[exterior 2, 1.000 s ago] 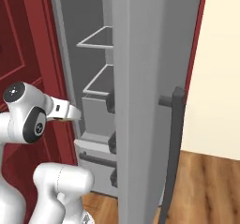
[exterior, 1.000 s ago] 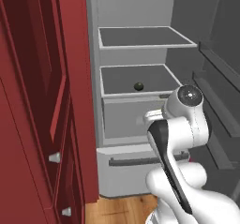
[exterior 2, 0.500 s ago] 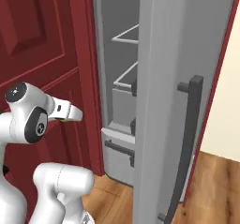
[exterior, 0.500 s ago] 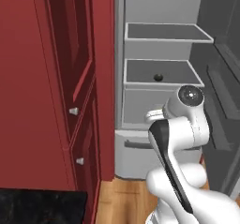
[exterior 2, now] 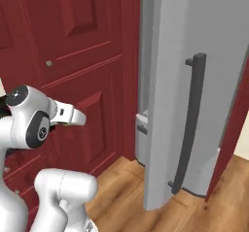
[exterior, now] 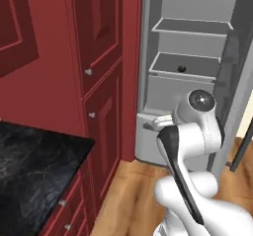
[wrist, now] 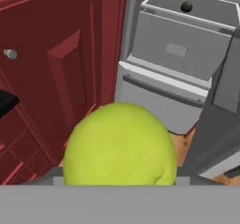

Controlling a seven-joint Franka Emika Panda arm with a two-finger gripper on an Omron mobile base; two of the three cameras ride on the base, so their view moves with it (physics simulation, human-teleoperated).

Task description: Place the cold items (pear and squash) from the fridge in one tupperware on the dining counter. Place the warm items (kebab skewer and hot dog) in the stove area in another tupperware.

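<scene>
1. The smooth, bulbous yellow-green pear (wrist: 120,145) sits right at the hand, large in the hand view. The fingers are closed on it part-way, their tips hidden behind the fruit. It is held this way, I judge, so it can be carried from the fridge to the tupperware on the dining counter.

2. The tall grey fridge (exterior: 190,77) stands with its door (exterior 2: 194,95) swung wide, presumably left open because one cold item is yet to be fetched. Its interior is pale grey and flat-sided, with thin shelves and a boxy drawer below them.

3. The small, round, almost black squash (wrist: 186,6) rests on a fridge shelf just above the drawer, well apart from the pear. The same dark ball (exterior: 181,68) shows in the left base view.

4. A long, dark, bar-shaped handle (exterior 2: 187,129) runs down the outside of the fridge door; it looks matte and rigid.

5. Just left of the fridge stands a dark red cabinet (exterior: 99,72) with raised panels and small metal knobs; it looks like painted wood.

6. Further left of the fridge, a corner of the glossy black marbled counter (exterior: 34,161) shows, hard and reflective.

7. Pale wood floor planks (exterior 2: 126,187) lie below the fridge.
</scene>
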